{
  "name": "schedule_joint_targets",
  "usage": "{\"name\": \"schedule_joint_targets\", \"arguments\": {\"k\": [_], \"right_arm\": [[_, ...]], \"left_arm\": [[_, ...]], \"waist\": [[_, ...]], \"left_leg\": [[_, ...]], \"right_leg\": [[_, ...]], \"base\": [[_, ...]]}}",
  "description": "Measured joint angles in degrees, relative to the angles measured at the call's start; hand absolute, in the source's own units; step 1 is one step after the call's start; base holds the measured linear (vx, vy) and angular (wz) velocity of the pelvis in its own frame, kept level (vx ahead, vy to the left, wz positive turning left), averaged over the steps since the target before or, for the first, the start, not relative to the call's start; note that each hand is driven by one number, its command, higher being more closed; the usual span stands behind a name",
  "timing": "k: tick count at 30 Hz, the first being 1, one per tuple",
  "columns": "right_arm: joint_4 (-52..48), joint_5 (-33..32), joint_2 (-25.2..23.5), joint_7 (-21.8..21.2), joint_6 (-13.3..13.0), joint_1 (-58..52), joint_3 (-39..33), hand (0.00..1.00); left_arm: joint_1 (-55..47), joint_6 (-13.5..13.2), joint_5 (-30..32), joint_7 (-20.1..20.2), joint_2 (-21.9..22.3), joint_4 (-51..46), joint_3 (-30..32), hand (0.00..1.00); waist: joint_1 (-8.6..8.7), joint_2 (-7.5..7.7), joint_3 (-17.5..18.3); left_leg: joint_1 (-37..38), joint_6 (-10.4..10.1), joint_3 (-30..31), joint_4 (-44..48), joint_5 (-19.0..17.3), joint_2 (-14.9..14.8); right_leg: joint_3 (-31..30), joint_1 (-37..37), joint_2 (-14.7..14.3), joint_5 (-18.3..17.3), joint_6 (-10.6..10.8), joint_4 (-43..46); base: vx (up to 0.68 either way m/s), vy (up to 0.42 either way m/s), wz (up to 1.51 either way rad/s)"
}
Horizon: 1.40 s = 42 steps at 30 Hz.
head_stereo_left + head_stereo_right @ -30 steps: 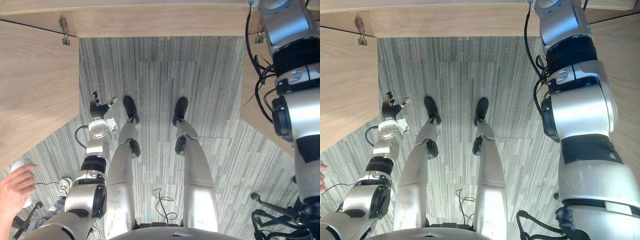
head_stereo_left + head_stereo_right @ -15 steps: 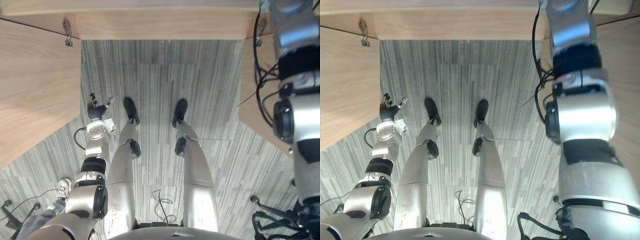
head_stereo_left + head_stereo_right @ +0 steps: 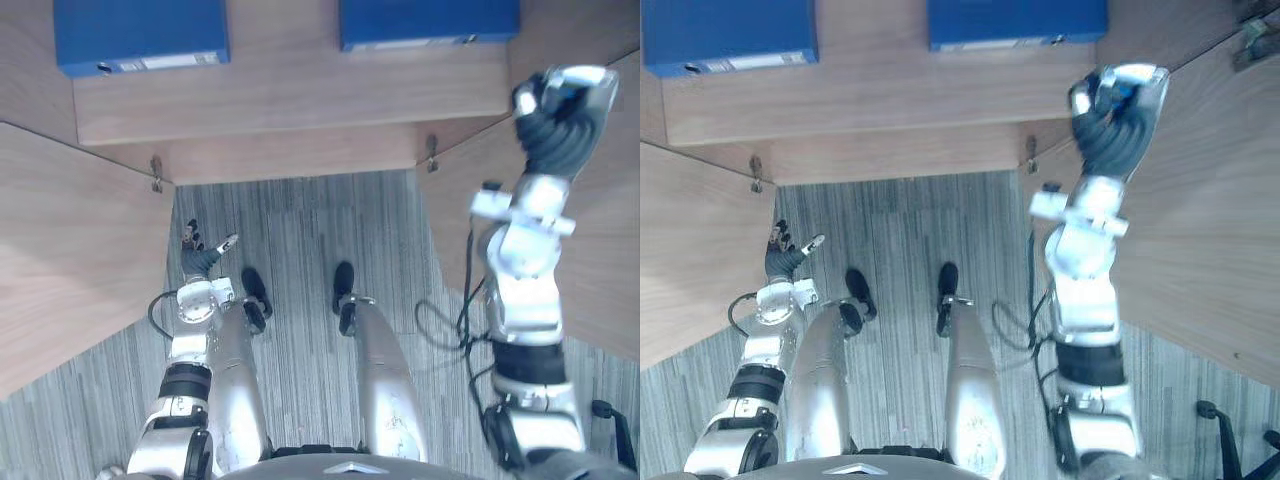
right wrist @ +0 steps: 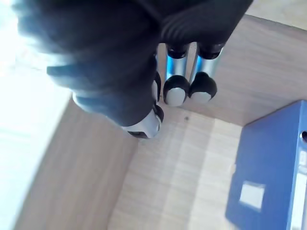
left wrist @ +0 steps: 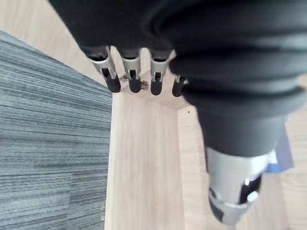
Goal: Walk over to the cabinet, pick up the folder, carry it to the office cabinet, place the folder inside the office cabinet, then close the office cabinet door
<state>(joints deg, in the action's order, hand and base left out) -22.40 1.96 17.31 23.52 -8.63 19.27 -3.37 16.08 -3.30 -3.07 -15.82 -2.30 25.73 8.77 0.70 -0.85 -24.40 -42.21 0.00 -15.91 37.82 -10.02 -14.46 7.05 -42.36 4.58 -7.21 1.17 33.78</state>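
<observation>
The cabinet [image 3: 290, 95] stands wide open in front of the robot, with the left door [image 3: 70, 260] swung out on one side and the right door [image 3: 605, 270] on the other. A small metal hinge [image 3: 157, 172] shows at the inner edge of each.

Two folders lie flat on the wooden shelf inside, well apart. The left blue folder [image 3: 140, 35] sits toward the left end and the right blue folder [image 3: 428, 20] toward the right end. Neither is in a hand, and I cannot tell which one is meant for the task.

The right hand [image 3: 555, 125] is raised high in front of the right door, near the corner of the right blue folder but clear of it. That hand is closed. Its wrist view looks down on a blue folder with a pale label lying on the wood.

The left hand [image 3: 203, 260] hangs low beside the left door, over the grey striped carpet [image 3: 300, 230]. It is open, with straight fingers [image 3: 190, 238] spread, the thumb out to the side, and nothing touching them.
</observation>
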Motion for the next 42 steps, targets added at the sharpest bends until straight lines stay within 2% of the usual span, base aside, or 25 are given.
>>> {"name": "schedule_joint_targets", "arguments": {"k": [4,7,9,12,13,16,20,22,23,25,28,31,37,42], "right_arm": [[-1.48,-1.50,-7.10,-5.78,-2.32,-11.02,7.99,1.00],[-0.40,-1.25,-10.59,-10.11,-3.02,-18.91,13.31,1.00],[3.07,0.42,-12.13,-11.51,-3.57,-22.88,14.48,1.00],[14.45,4.00,-12.74,-13.38,-3.50,-25.76,14.01,1.00],[21.45,5.35,-12.80,-13.44,-3.26,-25.47,13.50,1.00],[38.82,7.86,-12.86,-13.70,-0.62,-23.05,11.61,1.00],[51.59,9.77,-12.87,-13.61,1.12,-22.29,9.02,1.00],[58.93,9.87,-13.03,-13.46,1.69,-21.69,7.40,1.00],[60.32,9.92,-13.17,-13.45,1.81,-21.71,7.11,0.00],[65.36,9.93,-13.41,-13.37,3.00,-21.30,5.84,0.00],[68.61,9.92,-13.45,-13.09,4.07,-21.31,4.51,0.00],[70.34,9.85,-13.76,-12.96,5.13,-22.44,3.05,0.00],[73.53,8.53,-14.73,-12.85,6.28,-23.68,-0.39,0.00],[75.78,7.10,-15.11,-12.67,6.61,-23.60,-4.29,0.00]], "left_arm": [[-5.57,0.67,1.39,1.12,2.00,0.42,-0.22,0.00],[-9.24,0.81,3.22,1.43,3.33,3.05,-1.30,0.00],[-11.20,0.89,3.58,1.66,3.41,5.12,-2.10,0.00],[-13.32,0.90,5.98,1.76,2.90,10.07,-3.45,0.00],[-13.60,0.88,6.71,2.20,2.29,13.02,-4.02,0.00],[-13.54,0.95,7.91,2.50,1.04,17.27,-4.47,0.00],[-15.12,0.96,8.95,2.54,-0.23,19.20,-4.29,0.00],[-16.38,0.92,9.13,2.63,-0.69,21.72,-4.23,0.00],[-16.60,0.92,9.62,2.70,-0.73,22.47,-4.21,0.00],[-17.45,0.95,10.12,3.05,-0.70,24.70,-4.05,0.00],[-19.02,1.11,10.14,3.70,-0.53,27.27,-3.12,0.00],[-20.22,1.65,10.15,3.72,-0.24,28.26,-2.11,0.00],[-20.22,1.91,10.18,4.15,0.02,30.18,-2.19,0.00],[-20.19,2.07,11.18,4.86,0.04,31.75,-2.23,0.00]], "waist": [[0.38,1.39,3.31],[0.20,1.73,6.63],[0.21,2.21,9.19],[0.45,2.34,11.99],[0.77,2.22,13.22],[0.95,2.16,13.74],[0.90,2.11,13.94],[0.83,2.12,15.61],[0.76,2.16,16.05],[0.56,2.49,16.99],[-0.01,2.90,17.63],[0.18,3.33,18.98],[0.86,3.83,20.61],[1.14,3.53,21.17]], "left_leg": [[6.98,0.17,-1.24,-1.40,-1.00,-0.09],[12.72,0.12,-1.95,-4.32,-1.35,0.15],[16.16,0.03,-2.72,-6.83,-1.30,0.62],[21.86,-0.70,-3.05,-11.55,-0.15,2.32],[23.47,-0.98,-2.99,-14.18,0.90,3.13],[27.31,-1.06,-2.86,-20.24,3.74,4.85],[32.21,-0.85,-2.88,-24.56,5.32,6.64],[34.15,-0.93,-2.94,-26.43,5.97,7.65],[34.52,-0.88,-2.94,-26.94,6.20,7.91],[36.46,-1.37,-2.92,-29.43,6.92,9.12],[38.92,-2.10,-1.81,-32.89,7.55,11.11],[40.62,-2.27,-0.34,-36.12,8.10,12.62],[45.10,-1.85,0.31,-42.49,10.85,14.14],[47.20,-1.57,0.30,-42.63,10.70,14.72]], "right_leg": [[-0.20,6.99,-0.34,0.07,0.36,-2.82],[-0.19,12.98,-0.70,0.38,0.87,-6.76],[-0.37,15.99,-0.74,0.56,1.09,-9.18],[-0.68,21.72,-0.74,2.11,1.61,-14.34],[-0.46,23.69,-0.77,3.36,1.74,-17.38],[-0.39,29.24,-1.06,7.85,2.06,-26.02],[-1.47,34.85,-0.90,11.01,2.59,-32.28],[-1.91,36.79,-0.50,12.42,2.77,-34.73],[-2.04,37.04,-0.39,12.67,2.77,-35.18],[-3.13,37.86,0.17,13.15,2.96,-36.23],[-4.82,38.34,0.84,13.47,3.03,-37.39],[-5.77,38.35,1.29,13.45,3.05,-38.02],[-6.27,39.69,1.41,13.46,3.08,-38.43],[-6.36,41.72,1.79,13.47,4.00,-38.20]], "base": [[0.09,0.021,-0.07],[0.14,0.026,-0.04],[0.14,0.010,-0.05],[0.14,0.009,-0.02],[0.10,0.006,0.06],[0.09,0.004,0.01],[0.03,0.017,-0.06],[-0.04,0.034,-0.08],[-0.07,0.031,-0.03],[-0.12,0.041,-0.13],[-0.11,0.039,-0.28],[-0.09,0.039,-0.27],[-0.01,0.021,-0.10],[0.05,0.022,-0.02]]}}
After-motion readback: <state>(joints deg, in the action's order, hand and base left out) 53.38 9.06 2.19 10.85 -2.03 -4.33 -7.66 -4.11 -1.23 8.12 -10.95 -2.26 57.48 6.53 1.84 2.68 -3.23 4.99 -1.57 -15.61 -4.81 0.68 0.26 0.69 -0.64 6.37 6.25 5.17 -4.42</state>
